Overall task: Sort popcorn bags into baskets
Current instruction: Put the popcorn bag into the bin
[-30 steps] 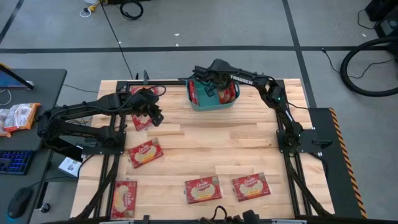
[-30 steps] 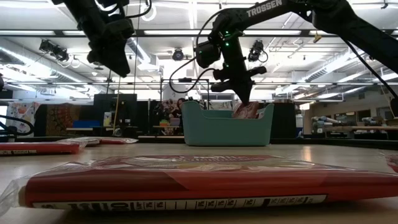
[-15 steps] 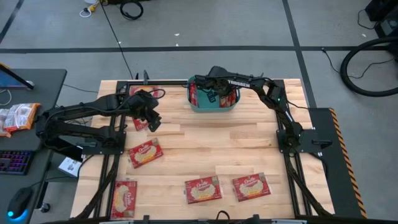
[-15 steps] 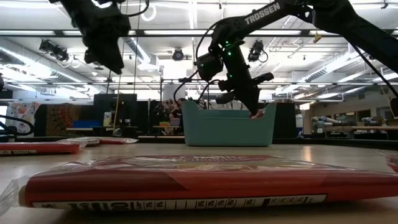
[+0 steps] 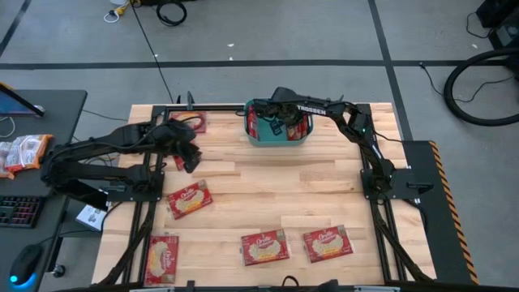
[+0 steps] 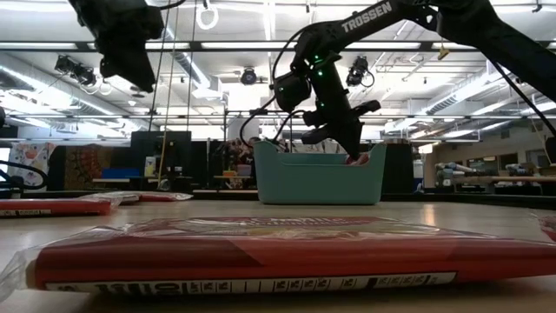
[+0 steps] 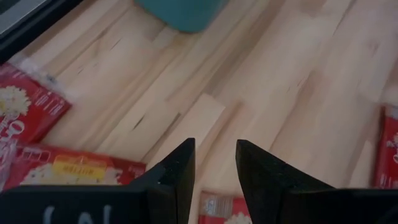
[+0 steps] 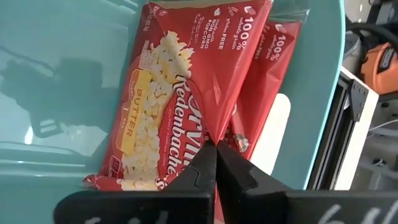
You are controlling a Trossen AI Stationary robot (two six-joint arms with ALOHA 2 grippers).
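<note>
High view showed the teal basket [image 5: 277, 130] at the far middle of the wooden table [image 5: 324, 195], and everything else can be placed against it. The right gripper [image 5: 278, 116] reached down inside the basket, and the right wrist view showed its fingers pressed together on the edge of a popcorn bag [image 8: 180, 93], pinching the crinkled wrapper so that the bag hung against the basket's inner wall with a second bag [image 8: 273, 81] behind it. That pinch on the film edge probably served to lower the bag upright into the tub instead of dropping it flat. In the low view the same gripper [image 6: 347, 148] sat at the basket's rim [image 6: 318, 155], with a scrap of red showing just above it.

The left gripper [image 5: 189, 156] hovered over the table to the left of the basket, beside two bags [image 5: 188, 123] lying near the table's far left corner. Its wrist view showed the fingers [image 7: 180, 165] parted with bare wood between them, holding nothing; it looked placed to line up on one of those nearby bags.

Other bags lay flat well away from the basket: one [image 5: 190, 199] nearer than the left gripper, and three along the table's near edge [image 5: 163, 259], [image 5: 264, 246], [image 5: 328, 242]. These were not yet sorted, so the task looked perhaps a third done.
</note>
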